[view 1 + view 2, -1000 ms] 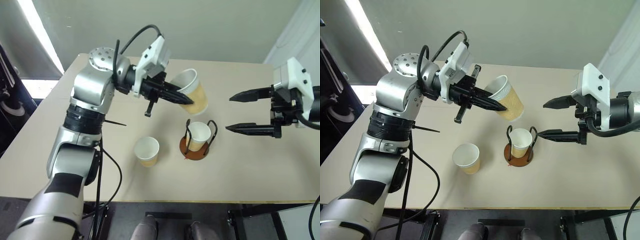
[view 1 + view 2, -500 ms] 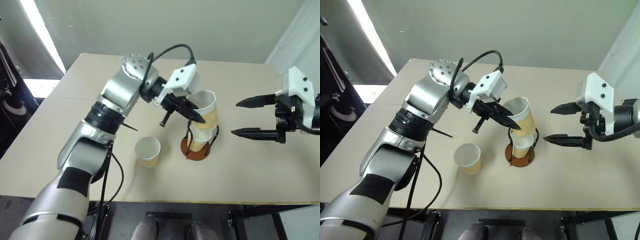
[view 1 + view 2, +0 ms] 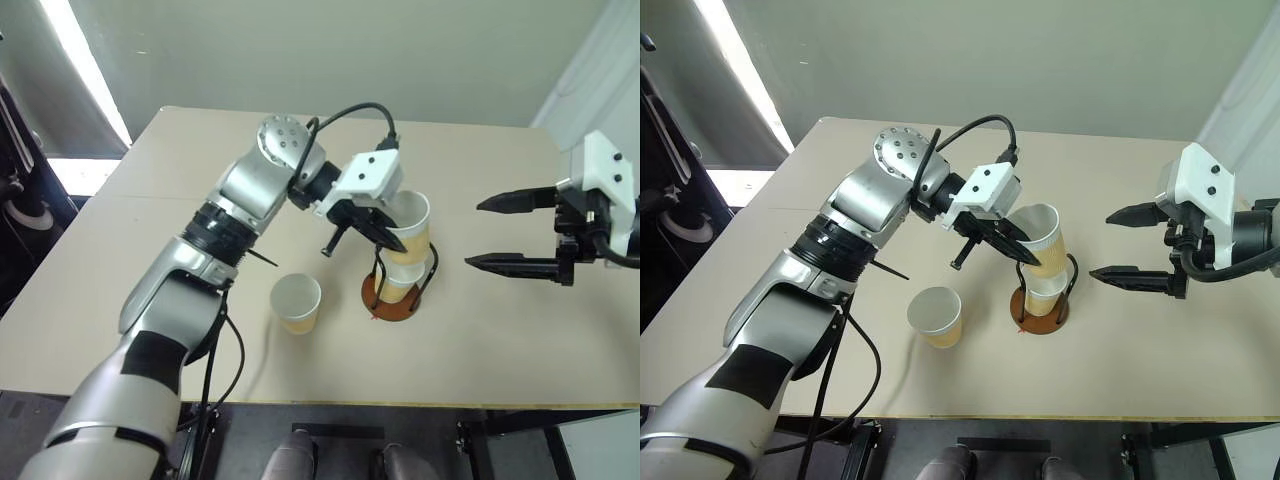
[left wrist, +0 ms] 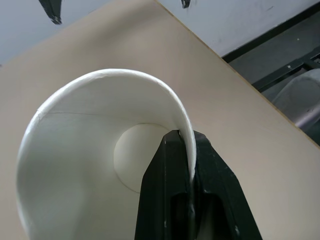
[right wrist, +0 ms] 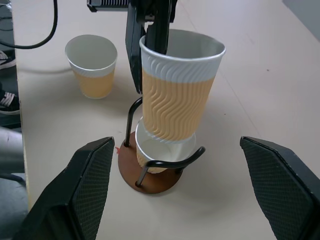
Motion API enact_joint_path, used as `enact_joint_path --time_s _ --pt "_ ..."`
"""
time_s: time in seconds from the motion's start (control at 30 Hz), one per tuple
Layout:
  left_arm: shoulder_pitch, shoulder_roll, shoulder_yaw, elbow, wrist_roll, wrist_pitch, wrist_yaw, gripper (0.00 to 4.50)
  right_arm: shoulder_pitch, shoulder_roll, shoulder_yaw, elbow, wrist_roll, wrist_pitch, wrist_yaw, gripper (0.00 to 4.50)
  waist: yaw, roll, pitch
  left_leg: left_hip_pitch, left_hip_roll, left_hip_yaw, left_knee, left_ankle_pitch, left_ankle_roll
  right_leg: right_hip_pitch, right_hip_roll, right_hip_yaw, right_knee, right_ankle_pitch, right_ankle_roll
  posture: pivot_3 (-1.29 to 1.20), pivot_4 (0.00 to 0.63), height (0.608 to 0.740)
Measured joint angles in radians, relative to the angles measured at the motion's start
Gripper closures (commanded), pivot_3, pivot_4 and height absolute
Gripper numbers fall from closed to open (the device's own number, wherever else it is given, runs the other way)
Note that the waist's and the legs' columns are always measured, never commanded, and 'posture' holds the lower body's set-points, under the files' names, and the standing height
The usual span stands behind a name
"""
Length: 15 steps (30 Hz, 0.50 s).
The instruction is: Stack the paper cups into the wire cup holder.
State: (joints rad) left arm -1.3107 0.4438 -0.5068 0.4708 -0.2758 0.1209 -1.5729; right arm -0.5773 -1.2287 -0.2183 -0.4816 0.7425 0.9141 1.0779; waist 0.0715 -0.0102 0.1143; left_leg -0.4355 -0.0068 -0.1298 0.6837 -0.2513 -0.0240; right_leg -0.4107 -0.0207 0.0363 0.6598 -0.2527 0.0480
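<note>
My left gripper [image 3: 395, 240] is shut on the white rim of a tan paper cup [image 3: 412, 228], one finger inside it and one outside [image 4: 170, 165]. The cup stands nearly upright over the wire cup holder [image 3: 390, 302]. Its bottom sits in the mouth of a second paper cup [image 5: 150, 152], which stands between the holder's black wire loops. A third paper cup [image 3: 296, 303] stands upright on the table to the left of the holder. To the right of the holder, my right gripper [image 3: 473, 233] hangs open above the table, pointing at the stack with nothing between its fingers.
All of it rests on a beige table [image 3: 520, 330] with bare surface to the right of the holder and in front of it. My left arm [image 3: 230, 210] reaches across the table's left half, above the loose cup. The table's near edge runs just in front of that cup.
My left gripper has carried its cup right and down, from tilted in the air behind the holder to nearly upright, with its bottom in the holder's cup. My right gripper has moved a little to the right and toward the front.
</note>
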Motion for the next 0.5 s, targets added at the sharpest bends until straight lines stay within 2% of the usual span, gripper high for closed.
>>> enact_joint_path --time_s 0.3,0.5 --pt "0.000 0.002 -0.047 0.010 0.004 -0.042 0.000 4.46 0.008 -0.002 0.000 0.000 0.000 0.000 -0.006 0.38 0.000 0.000 0.000 0.000 0.000 0.000 0.000 0.000 0.000 0.000 0.000 0.000 0.000 0.000 0.000 0.00 0.150 0.740" --pt "-0.001 -0.008 -0.060 0.057 0.057 -0.121 -0.001 4.46 0.014 -0.008 -0.002 -0.001 0.000 0.000 -0.008 0.38 0.001 0.000 0.000 0.000 0.000 0.000 0.000 0.000 0.000 0.000 0.000 0.000 0.000 0.000 0.000 0.00 0.150 0.740"
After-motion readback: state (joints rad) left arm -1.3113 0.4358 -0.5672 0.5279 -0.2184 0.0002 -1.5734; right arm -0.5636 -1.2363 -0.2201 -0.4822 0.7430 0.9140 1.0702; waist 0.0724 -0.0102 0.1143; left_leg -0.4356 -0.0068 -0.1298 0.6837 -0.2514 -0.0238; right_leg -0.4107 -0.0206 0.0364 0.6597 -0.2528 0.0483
